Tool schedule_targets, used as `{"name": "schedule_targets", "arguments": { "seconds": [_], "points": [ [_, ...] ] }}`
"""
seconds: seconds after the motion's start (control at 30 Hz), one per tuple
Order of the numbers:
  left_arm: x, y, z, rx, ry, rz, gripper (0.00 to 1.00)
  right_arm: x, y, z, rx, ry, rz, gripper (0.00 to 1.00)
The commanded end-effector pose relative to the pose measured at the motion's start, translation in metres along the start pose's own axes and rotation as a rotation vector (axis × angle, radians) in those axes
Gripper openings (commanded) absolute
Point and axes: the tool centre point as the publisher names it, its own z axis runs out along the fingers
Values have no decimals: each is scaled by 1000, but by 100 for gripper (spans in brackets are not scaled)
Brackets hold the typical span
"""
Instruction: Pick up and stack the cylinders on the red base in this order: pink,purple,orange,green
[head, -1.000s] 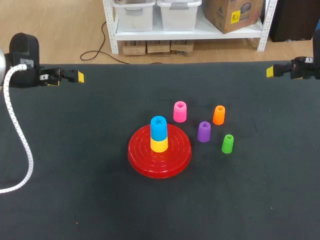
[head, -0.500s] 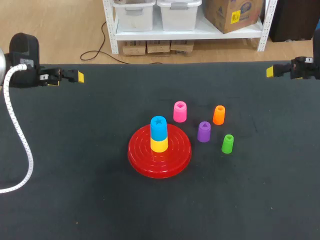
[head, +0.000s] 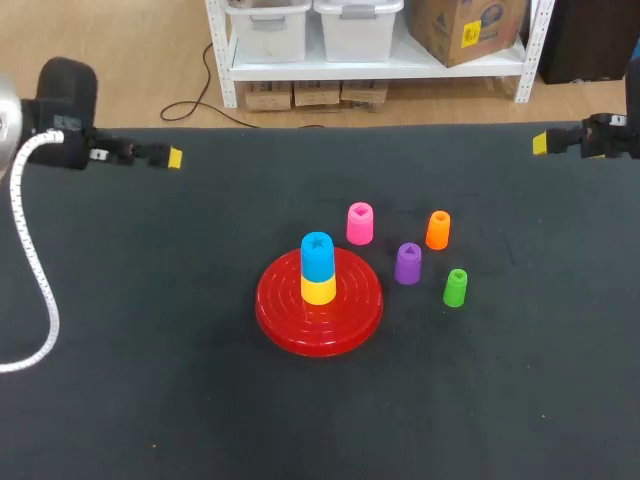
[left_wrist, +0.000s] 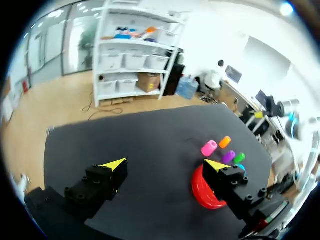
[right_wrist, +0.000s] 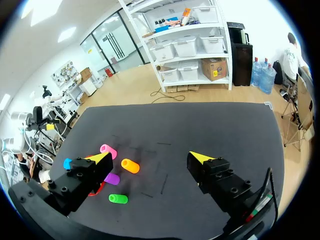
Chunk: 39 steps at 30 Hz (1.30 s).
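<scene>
Four loose cylinders stand well ahead of the left jaws and right jaws, both wide and empty. Closing on the pink cylinder (head: 360, 223), they could knock the purple cylinder (head: 407, 263) or orange cylinder (head: 438, 230) nearby. Careless placing might topple the blue cylinder (head: 317, 255) on the red base (head: 275, 302).

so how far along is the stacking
None of the four is stacked: the red base holds only a yellow cylinder and blue cylinder. In hand: nothing, left gripper and right gripper are open and empty. Left: pink cylinder, purple cylinder, orange cylinder, green cylinder, all on the table.
</scene>
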Motion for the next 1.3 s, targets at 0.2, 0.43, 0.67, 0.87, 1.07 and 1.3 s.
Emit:
{"name": "schedule_targets", "arguments": {
  "seconds": [0.2,0.43,0.67,0.87,1.07,1.3],
  "points": [
    [19,-24,-28,355,-108,536,100,0,-1,0,-3,1,-1,100],
    [33,-43,-42,526,-112,684,100,0,-1,0,-3,1,-1,100],
    [44,-56,-45,608,-32,781,100,0,-1,0,-3,1,-1,100],
    [52,-56,-38,575,44,821,100,0,-1,0,-3,1,-1,100],
    [58,-47,-28,509,128,791,100,0,-1,0,-3,1,-1,100],
    [59,-35,-20,450,193,767,100,0,-1,0,-3,1,-1,100]
  ]
}}
